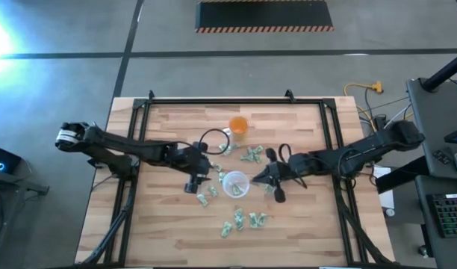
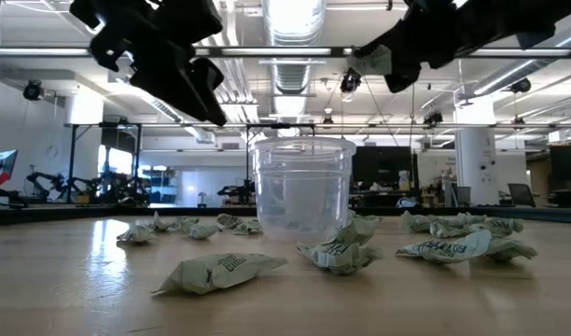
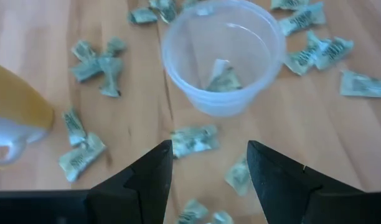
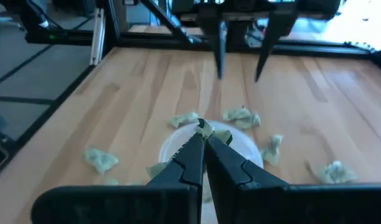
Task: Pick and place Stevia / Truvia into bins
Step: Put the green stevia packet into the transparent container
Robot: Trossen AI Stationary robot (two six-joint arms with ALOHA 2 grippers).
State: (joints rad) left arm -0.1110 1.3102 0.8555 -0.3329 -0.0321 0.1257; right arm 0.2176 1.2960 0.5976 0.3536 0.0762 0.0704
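Clear round cup (image 1: 235,184) upright near the middle of the wooden counter (image 1: 176,239), whitish at the rim, with one crumpled green-and-white sachet (image 3: 223,78) lying inside on its bottom. More sachets (image 1: 243,222) scattered loose around it: a cluster nearer the front edge, a few just to its left, several on the far side toward the orange cup (image 1: 238,125). All small, flat, pale green and white, most of them creased or folded.

Right hand (image 4: 203,132) poised just right of the cup, above rim height, reaching in from the right with the arm stretched low across the counter. Fingers pinched fully together, gripping a small sachet (image 4: 205,127) at the very tips, the packet held just to the right of the cup's mouth.

Left hand (image 3: 209,163) held above the counter just left of the cup, arm extended in from the left edge. Fingers partly open, nothing between them, touching nothing; a loose sachet (image 3: 192,140) lying on the wood below the gap, between the hand and the cup.

Orange cup with white handle standing farther back, apart from both hands.
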